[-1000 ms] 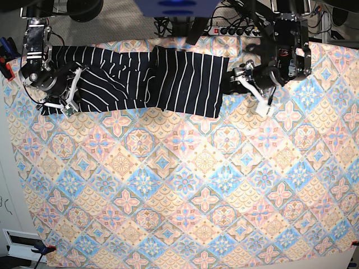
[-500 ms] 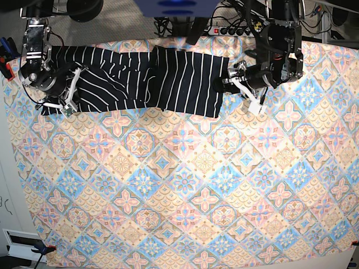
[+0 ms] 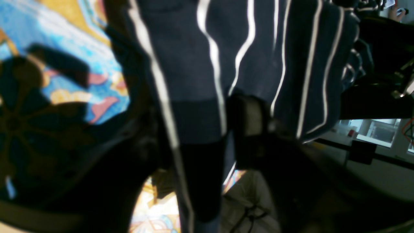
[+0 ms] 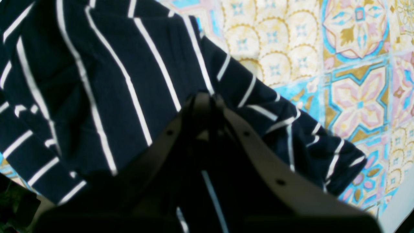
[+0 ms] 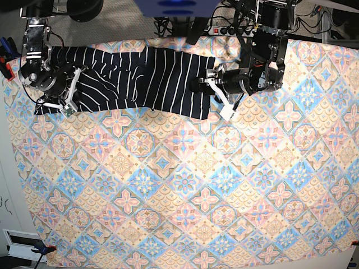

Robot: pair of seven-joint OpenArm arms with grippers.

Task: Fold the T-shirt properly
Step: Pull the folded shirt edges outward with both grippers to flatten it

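Fabric first: your dark navy soft T-shirt with thin white stripes [image 5: 140, 78] lies crumpled along the far edge of the pastel floral-tile patterned tablecloth [image 5: 185, 190], stretched sideways between both arms. It looks light, limp and floppy, so judge that it sags and bunches wherever you lift it; take it at hems or seam corners, not mid-panel, and keep both ends taut.

Right gripper [image 4: 210, 106] sits at the shirt's end on the base view's left, jaws pinched together with striped cloth bunched around the tips; it looks clamped on the fabric. Left gripper [image 5: 216, 89] is at the shirt's opposite end. In its wrist view a strip of cloth hangs between the fingers [image 3: 252, 119], but it is too dark and blurred, so you cannot tell if it is gripping or just straddling the cloth.

Surface: the tablecloth lies flat, with plenty of bare pattern on the near side of the shirt for laying it out. Beyond the tablecloth's far edge you have a power strip [image 5: 235, 31] and cables, close to the shirt.
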